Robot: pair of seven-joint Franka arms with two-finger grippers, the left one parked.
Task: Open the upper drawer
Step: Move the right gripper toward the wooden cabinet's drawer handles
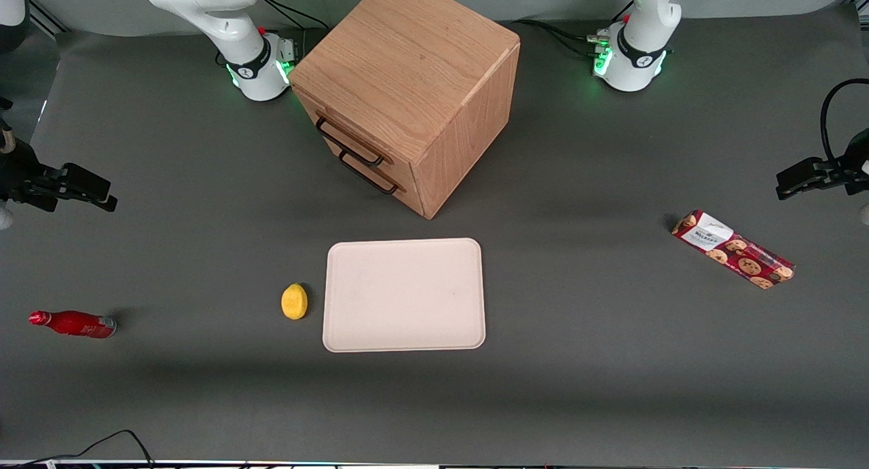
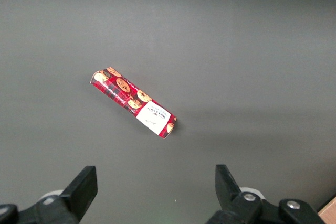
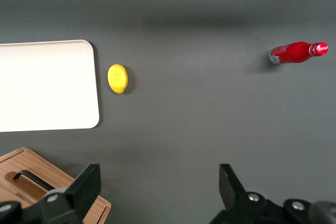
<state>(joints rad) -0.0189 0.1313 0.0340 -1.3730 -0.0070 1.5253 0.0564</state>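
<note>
The oak cabinet [image 1: 407, 82] stands at the table's middle, farther from the front camera than the tray. Its upper drawer [image 1: 339, 131] is pushed in, with its black bar handle [image 1: 349, 143] just above the twin lower handle [image 1: 370, 174]. The drawer fronts face the working arm's end of the table. My right gripper [image 1: 102, 192] hangs open and empty well in front of the drawers, above the mat and apart from the cabinet. In the right wrist view the open gripper [image 3: 159, 190] shows with a corner of the cabinet [image 3: 58, 195] and one black handle [image 3: 31, 178] beside one finger.
A white tray [image 1: 404, 294] lies nearer the front camera than the cabinet, with a yellow lemon [image 1: 294, 301] beside it. A red bottle [image 1: 72, 324] lies toward the working arm's end. A cookie box [image 1: 732, 249] lies toward the parked arm's end.
</note>
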